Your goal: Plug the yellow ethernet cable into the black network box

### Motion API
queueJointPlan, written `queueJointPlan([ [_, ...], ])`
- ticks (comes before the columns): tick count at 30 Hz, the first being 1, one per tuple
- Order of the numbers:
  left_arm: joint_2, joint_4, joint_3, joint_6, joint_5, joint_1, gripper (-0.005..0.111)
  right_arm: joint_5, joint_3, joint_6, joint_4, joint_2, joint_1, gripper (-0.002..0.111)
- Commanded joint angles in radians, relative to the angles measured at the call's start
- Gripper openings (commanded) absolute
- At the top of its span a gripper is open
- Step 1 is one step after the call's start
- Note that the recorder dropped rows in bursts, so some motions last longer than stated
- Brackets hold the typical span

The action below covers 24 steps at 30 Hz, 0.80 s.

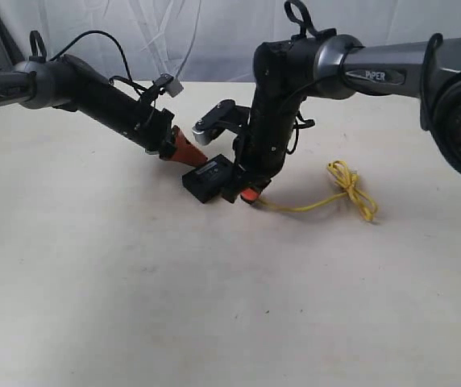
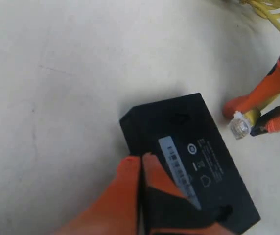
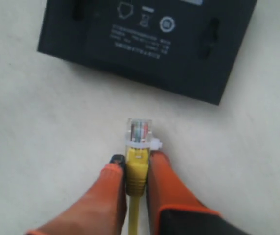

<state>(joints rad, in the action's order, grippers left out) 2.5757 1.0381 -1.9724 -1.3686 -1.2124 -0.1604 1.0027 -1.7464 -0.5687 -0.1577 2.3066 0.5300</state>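
Note:
The black network box (image 1: 206, 177) lies flat mid-table, its grey-white label (image 2: 176, 166) facing up. My left gripper (image 2: 141, 159) is shut, and its orange fingertips are at the box's far edge. My right gripper (image 3: 136, 161) is shut on the yellow ethernet cable (image 3: 136, 171) just behind its clear plug (image 3: 139, 128). The plug points at the box's side (image 3: 145, 81) with a short stretch of bare table between them. In the exterior view the right gripper (image 1: 248, 195) sits low beside the box. The cable (image 1: 303, 208) trails right to a small looped bundle (image 1: 350, 187).
Everything lies on a pale tabletop (image 1: 174, 306). A white cloth backdrop (image 1: 214, 36) hangs behind it. The two arms meet over the box at the table's middle. The right arm's wrist camera bracket (image 1: 214, 119) hangs just above the box.

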Motion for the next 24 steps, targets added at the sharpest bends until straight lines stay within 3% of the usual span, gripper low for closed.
queueJointPlan([
  [1,0.001,0.023,0.001,0.001,-0.009,0.000,0.000,0.078,-0.060,0.002,-0.017,0.039,-0.001,-0.001],
  [24,0.001,0.031,0.001,0.001,-0.009,0.000,0.000,0.067,-0.163,0.002,-0.055,0.117,-0.001,-0.001],
])
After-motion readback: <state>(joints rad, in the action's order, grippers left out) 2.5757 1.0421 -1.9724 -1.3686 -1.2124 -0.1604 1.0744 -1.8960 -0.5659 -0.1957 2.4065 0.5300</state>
